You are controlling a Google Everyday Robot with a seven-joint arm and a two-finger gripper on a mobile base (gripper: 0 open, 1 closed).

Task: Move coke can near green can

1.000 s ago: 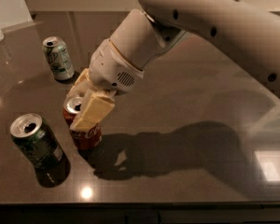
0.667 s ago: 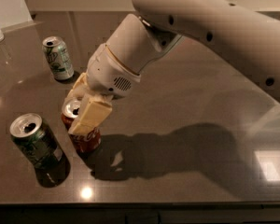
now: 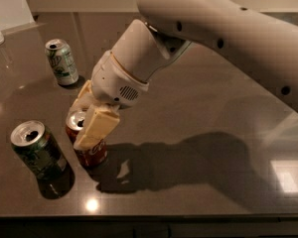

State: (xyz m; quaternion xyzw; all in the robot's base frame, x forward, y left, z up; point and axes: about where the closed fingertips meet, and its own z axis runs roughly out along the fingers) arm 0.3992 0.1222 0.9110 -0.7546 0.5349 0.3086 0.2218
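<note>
A dark, glossy table [image 3: 203,98] filled the scene, with a pale wall along its far edge. The robot's white arm [image 3: 223,29] reached in from the upper right, and its gripper [image 3: 80,126] sat low over the left part of the table. Its jaws were opening around the coke can [image 3: 93,155]: one cream finger [image 3: 97,128] lay across the can's near side, the other behind it. The coke can stood upright on the table, just beside the green can [image 3: 38,151] to its left, with a narrow gap between them. A paler can [image 3: 63,63] stood well apart at the back left.
</note>
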